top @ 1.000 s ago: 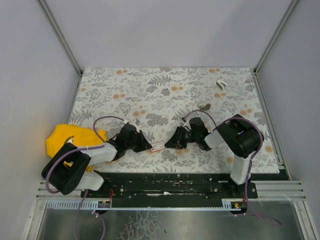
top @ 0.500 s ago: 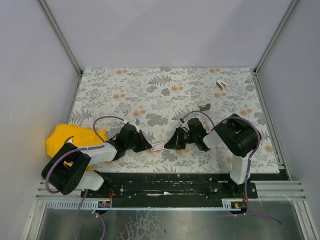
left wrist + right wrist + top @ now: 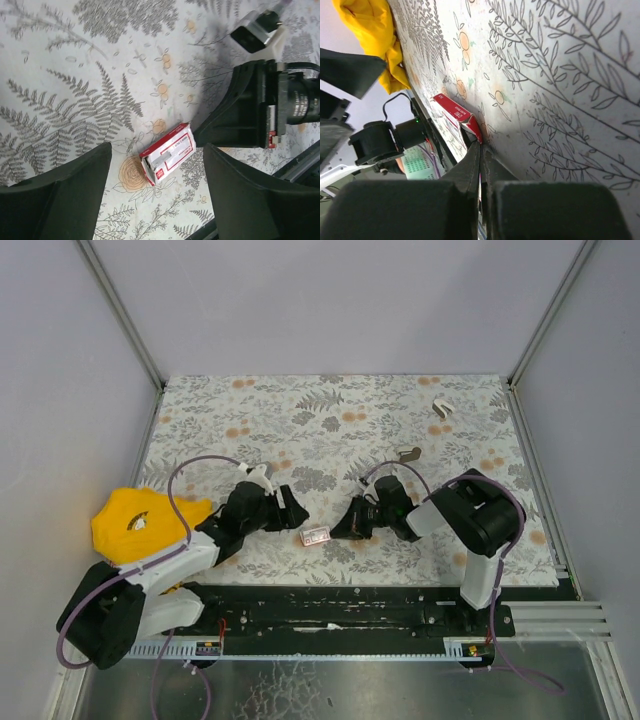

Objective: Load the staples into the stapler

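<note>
Jaws of the left gripper (image 3: 288,508) hang wide apart and empty near the staples (image 3: 167,159), flat on the table (image 3: 350,420), while the right gripper (image 3: 335,531), pinched shut, touches one end, likely steadying them.

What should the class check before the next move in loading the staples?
1. Staples carton lies flat on the table: ok.
2. Left gripper is open, with the carton framed between its fingers: ok.
3. Right gripper is shut, with its tip at the carton's end: ok.
4. Right gripper actually pinches the carton: cannot tell.
5. Carton is open with the strips exposed: cannot tell.
6. Stapler is located: not ok, none is recognisable in any view.
</note>
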Robot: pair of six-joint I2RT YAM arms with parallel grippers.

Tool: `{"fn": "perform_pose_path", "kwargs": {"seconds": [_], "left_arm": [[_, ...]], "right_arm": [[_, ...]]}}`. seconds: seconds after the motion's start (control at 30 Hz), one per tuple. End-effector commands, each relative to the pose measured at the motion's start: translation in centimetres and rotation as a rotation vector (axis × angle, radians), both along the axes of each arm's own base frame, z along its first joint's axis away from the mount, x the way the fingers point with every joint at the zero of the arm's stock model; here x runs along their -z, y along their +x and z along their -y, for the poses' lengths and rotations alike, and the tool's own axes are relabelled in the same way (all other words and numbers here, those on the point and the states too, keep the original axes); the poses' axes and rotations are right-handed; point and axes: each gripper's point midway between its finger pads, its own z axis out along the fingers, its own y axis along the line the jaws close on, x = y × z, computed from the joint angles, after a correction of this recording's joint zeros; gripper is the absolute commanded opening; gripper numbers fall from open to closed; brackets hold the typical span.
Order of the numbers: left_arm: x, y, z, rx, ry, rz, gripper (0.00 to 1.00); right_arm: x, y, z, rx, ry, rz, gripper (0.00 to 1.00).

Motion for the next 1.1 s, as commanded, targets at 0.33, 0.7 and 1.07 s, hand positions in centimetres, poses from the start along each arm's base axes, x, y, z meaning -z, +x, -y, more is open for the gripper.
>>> {"fn": "perform_pose_path", "kwargs": {"seconds": [0.33,0.7,1.07], "left_arm": [[-4.1,-0.9,4.7,0.389,-0.008,0.489,0.76],[1.2,-2.8,7.6,0.534,0.212,0.49,0.79],[3.7,-3.8,9.4,0.612,0.382,0.486,0.65]], "right_arm": [[-2.0,-0.9,2.4,-0.219,-0.167,0.131,0.0],[-2.4,-0.6,3.0,-0.231,-0.178,0.136,0.0],[-2.3,-0.4,3.4,-0.218,-0.186,0.135,0.0]]}}
